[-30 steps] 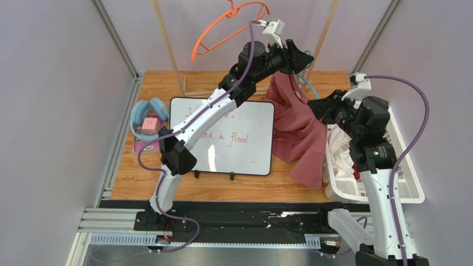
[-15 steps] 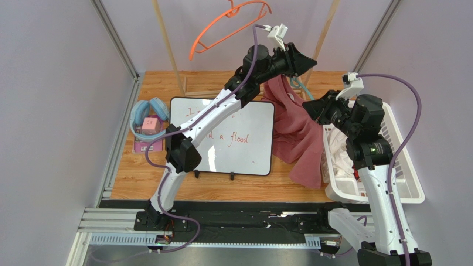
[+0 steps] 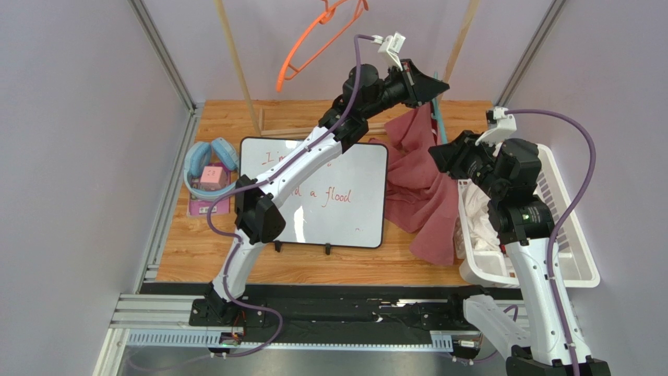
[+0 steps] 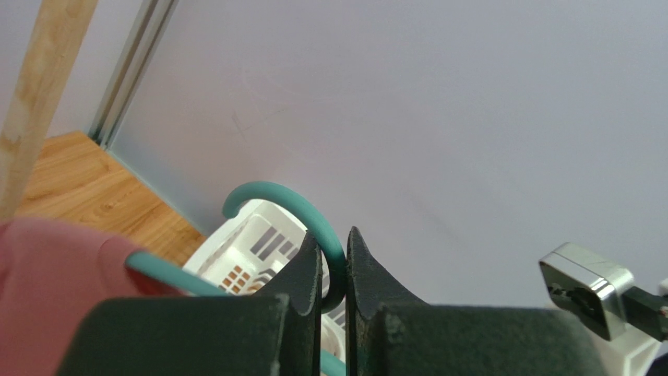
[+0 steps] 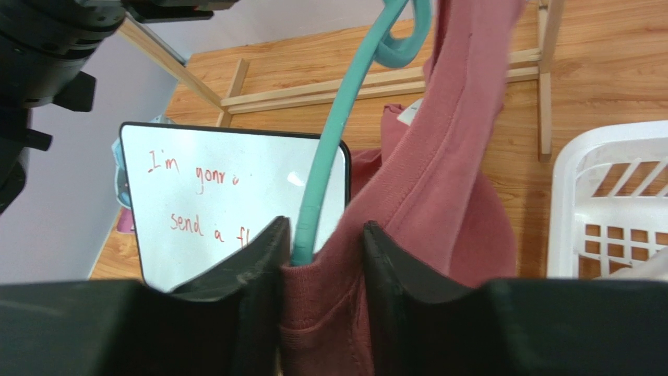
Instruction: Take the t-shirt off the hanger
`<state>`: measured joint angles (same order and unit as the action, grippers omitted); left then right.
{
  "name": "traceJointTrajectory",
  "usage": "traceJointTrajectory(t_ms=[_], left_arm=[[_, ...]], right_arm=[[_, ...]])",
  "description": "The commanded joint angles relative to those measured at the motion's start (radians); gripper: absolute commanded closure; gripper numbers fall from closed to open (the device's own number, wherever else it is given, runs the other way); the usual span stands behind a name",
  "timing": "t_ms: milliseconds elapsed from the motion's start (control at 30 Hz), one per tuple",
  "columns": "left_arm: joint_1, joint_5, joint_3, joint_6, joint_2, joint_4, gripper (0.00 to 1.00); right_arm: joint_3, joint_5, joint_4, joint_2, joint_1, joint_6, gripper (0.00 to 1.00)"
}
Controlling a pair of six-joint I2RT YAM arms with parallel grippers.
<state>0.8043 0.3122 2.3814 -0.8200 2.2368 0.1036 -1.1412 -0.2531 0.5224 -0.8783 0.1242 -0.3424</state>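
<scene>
— Where is the t-shirt (image 3: 419,188)?
— Over the bench (image 3: 235,258), between whiteboard (image 3: 321,192) and basket (image 3: 576,235). Its long axis runs 12 to 6 o'clock, upper end on the hanger (image 5: 335,141).
— And the hands?
— The left hand (image 4: 333,235) is clamped on the hanger hook. The right hand (image 5: 323,225) stands apart around cloth; whether it presses, I cannot tell.

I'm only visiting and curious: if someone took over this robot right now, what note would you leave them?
Left gripper: shut on the hanger hook, holding it above the table.
Right gripper: jaws apart, with shirt cloth and a hanger arm between them; whether it grips is unclear.
Shirt: draped on the hanger, hanging between the two arms.
Done: hanger secured.
Left: finish fitting the shirt onto the hanger.
</scene>
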Motion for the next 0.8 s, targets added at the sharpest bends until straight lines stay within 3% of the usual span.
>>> traceJointTrajectory(t_ms=[0,200,533,767], left_arm=[[0.006,0.011,0.022,-0.05,-0.051,0.097,1.0],[-0.002,-0.018,0.045,0.005,-0.069,0.036,1.0],[-0.005,-0.041,0.052,-0.013,-0.069,0.068,1.0],[-0.007,-0.059,0.039,-0.036,-0.072,0.077,1.0]], right_arm=[[0.009,0.083,0.02,0.021,0.0,-0.023,0.56],[0.187,0.034,-0.058,0.142,-0.001,-0.099,0.32],[0.299,-0.067,-0.031,0.191,0.0,-0.073,0.29],[0.333,-0.132,-0.047,0.206,0.026,-0.037,0.07]])
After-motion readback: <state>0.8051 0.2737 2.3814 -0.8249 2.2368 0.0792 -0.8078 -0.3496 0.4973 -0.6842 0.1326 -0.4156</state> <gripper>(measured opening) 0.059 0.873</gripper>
